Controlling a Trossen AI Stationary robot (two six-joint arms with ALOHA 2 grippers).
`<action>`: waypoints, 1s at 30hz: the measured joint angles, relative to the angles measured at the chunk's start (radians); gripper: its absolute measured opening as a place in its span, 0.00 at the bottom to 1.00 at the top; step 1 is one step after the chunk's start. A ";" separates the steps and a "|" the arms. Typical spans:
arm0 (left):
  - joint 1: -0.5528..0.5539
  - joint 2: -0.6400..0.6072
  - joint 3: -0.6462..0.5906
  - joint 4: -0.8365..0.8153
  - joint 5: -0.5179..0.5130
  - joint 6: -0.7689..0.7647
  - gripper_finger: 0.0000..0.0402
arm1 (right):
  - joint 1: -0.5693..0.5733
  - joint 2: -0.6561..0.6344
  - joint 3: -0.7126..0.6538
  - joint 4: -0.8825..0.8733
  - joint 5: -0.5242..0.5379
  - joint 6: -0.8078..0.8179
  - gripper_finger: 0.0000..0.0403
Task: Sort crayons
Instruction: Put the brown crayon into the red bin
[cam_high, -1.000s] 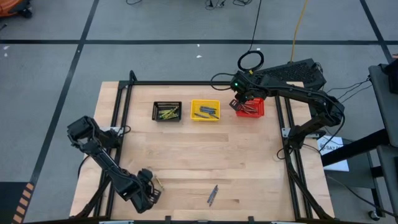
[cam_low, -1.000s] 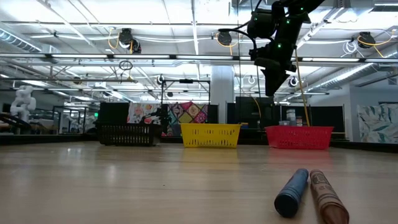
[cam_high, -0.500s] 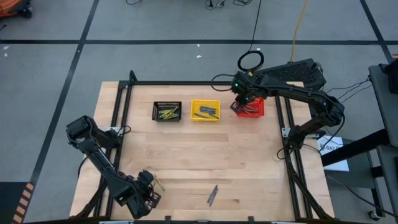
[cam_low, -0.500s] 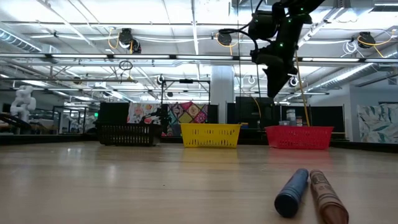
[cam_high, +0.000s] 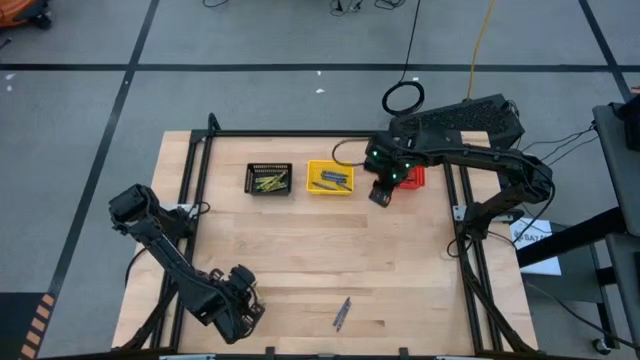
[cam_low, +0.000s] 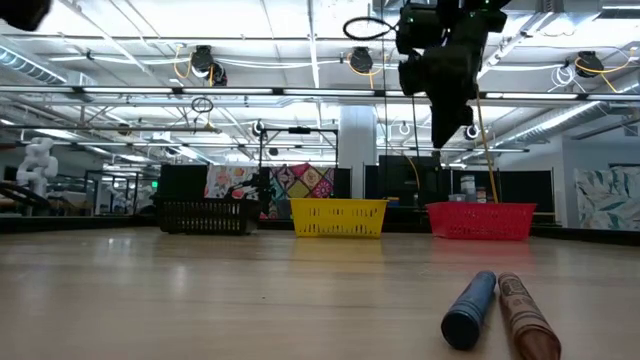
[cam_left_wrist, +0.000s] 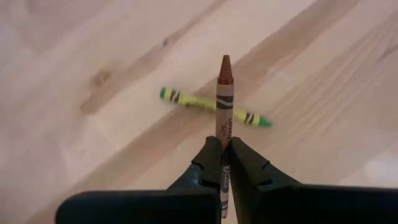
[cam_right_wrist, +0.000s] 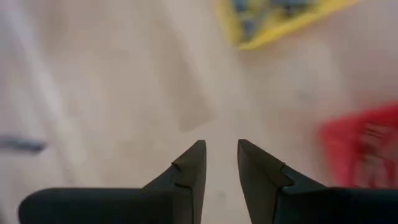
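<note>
My left gripper (cam_high: 243, 304) hangs over the table's near left part, shut on a brownish-red crayon (cam_left_wrist: 224, 93). Under it an olive-yellow crayon (cam_left_wrist: 193, 101) lies flat on the wood. A blue crayon (cam_low: 470, 308) and another brownish-red one (cam_low: 525, 316) lie side by side near the front edge (cam_high: 342, 313). My right gripper (cam_high: 380, 196) (cam_right_wrist: 221, 155) is open and holds nothing. It hangs high over the table just in front of the gap between the yellow basket (cam_high: 330, 177) and the red basket (cam_high: 415, 178). My left gripper pinches the brownish-red crayon between its two fingers by the wrapped shaft near its middle. The fingers come from above, pointing steeply down, and cross the crayon. Its pointed tip (cam_left_wrist: 225, 62) sticks out to one side of the fingers, clear of the table.
Three mesh baskets stand in a row at the far side: a black one (cam_high: 268, 178) with olive-yellow crayons, the yellow one with blue crayons, and the red one, partly under my right arm. Bare wood lies between the baskets and the front edge.
My left gripper has risen from the table with the brownish-red crayon and rolled its wrist; the olive-yellow crayon has stayed on the wood. My right gripper has swung from above the red basket toward the table's left and near side, tipping as it went.
</note>
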 joint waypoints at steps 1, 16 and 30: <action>0.010 0.000 0.000 0.001 -0.009 0.020 0.02 | 0.018 0.000 0.000 0.002 -0.032 -0.015 0.20; 0.199 -0.130 0.000 0.031 -0.205 0.401 0.02 | 0.296 0.000 0.000 0.033 -0.111 -0.079 0.20; 0.317 -0.159 0.000 0.171 -0.257 0.796 0.02 | 0.487 0.000 0.000 0.167 -0.079 0.223 0.20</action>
